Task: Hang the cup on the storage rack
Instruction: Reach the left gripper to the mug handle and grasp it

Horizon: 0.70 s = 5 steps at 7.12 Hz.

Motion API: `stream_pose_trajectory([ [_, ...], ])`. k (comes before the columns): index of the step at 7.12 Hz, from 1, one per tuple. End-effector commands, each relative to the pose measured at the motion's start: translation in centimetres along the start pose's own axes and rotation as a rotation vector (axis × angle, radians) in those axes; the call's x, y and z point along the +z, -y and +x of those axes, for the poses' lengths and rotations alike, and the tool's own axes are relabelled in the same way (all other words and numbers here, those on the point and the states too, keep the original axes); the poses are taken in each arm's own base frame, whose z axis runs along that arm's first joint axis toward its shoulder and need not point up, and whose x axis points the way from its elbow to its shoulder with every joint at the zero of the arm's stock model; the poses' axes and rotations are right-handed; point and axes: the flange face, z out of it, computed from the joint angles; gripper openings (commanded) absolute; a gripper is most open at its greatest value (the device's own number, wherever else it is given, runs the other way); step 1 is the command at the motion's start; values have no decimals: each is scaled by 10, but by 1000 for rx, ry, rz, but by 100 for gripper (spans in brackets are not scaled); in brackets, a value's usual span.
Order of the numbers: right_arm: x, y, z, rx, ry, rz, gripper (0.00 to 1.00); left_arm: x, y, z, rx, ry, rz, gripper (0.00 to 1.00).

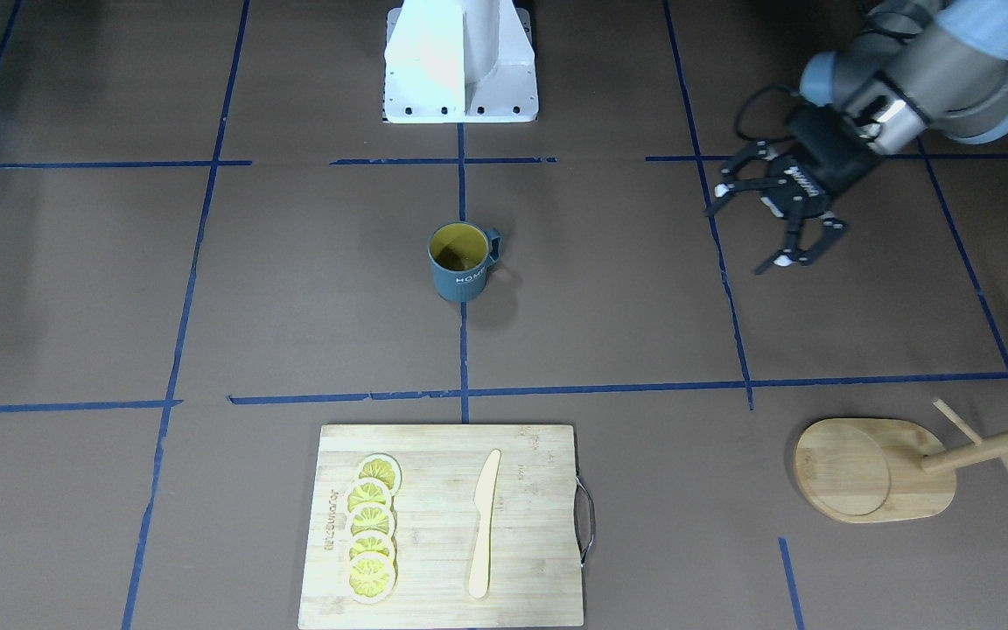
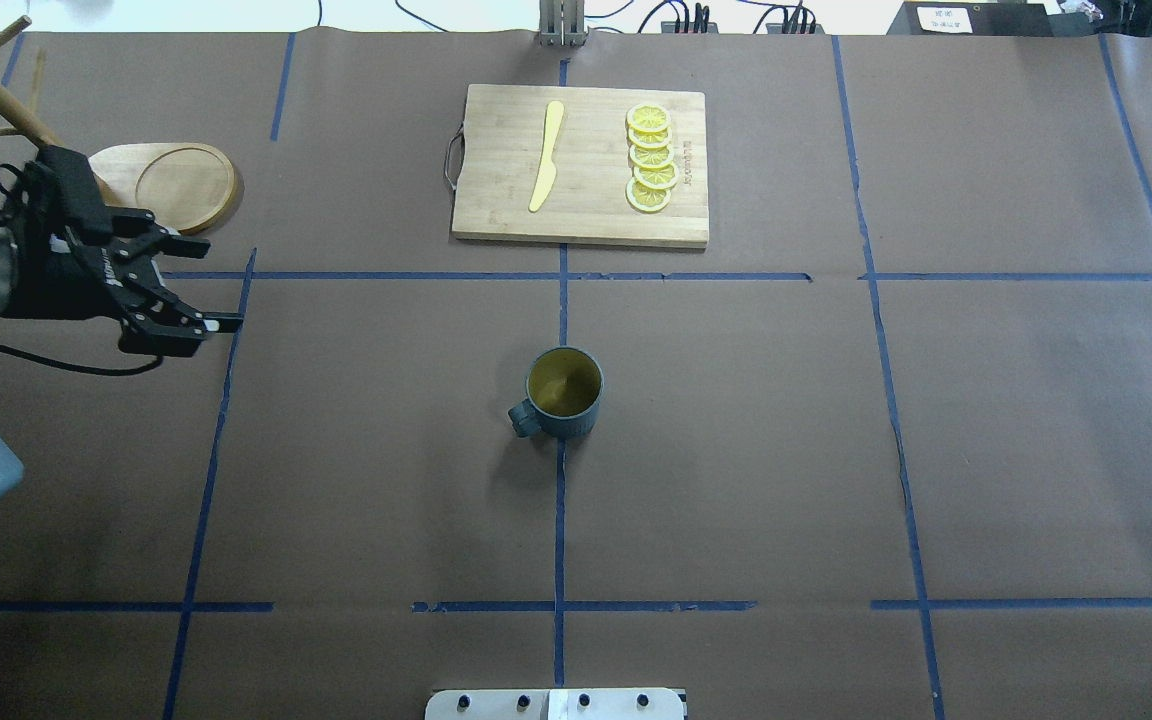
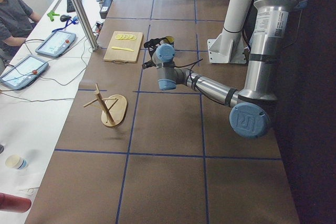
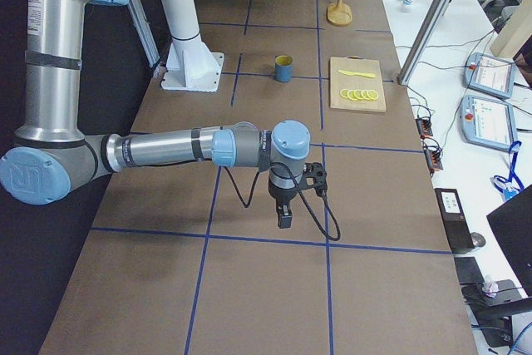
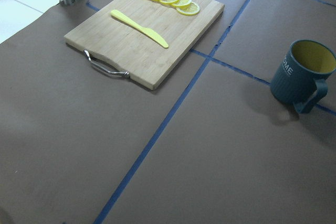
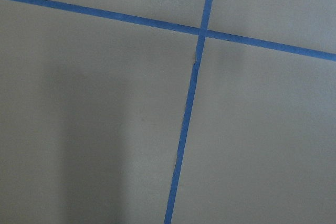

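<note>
We judge the main risk to be a grasp that covers the handle, leaving no loop free for a peg. The cup (image 2: 564, 393) stands upright at mid-tabletop. The left pincer (image 2: 216, 283), jaws spread and empty, hovers well apart to the cup's left. The storage rack (image 2: 171, 185) stands farther beyond. The right pincer (image 4: 284, 220) is open and empty.

I see the left arm (image 3: 210, 84) is silver with light blue joint caps, the left gripper (image 1: 751, 226) black with white tips, trailing a black cable (image 2: 56, 368).
</note>
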Motion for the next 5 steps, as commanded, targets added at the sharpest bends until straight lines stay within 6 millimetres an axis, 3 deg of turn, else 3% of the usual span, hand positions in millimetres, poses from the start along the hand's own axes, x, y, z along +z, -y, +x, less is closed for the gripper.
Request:
stream_pose_trajectory([
  [1, 0, 0, 0, 2, 0, 0, 100, 74, 10, 88, 20, 17, 83, 100],
  [2, 0, 1, 0, 0, 0, -1, 100, 105, 9, 130, 26, 7, 92, 99],
  [3, -1, 2, -2, -3, 0, 3, 100, 136, 17, 152, 27, -2, 102, 99],
  [4, -1, 3, -1, 0, 0, 2, 100, 154, 22, 154, 28, 4, 101, 99],
  [5, -1, 3, -1, -1, 0, 3, 100, 169, 13, 166, 32, -15, 79, 99],
])
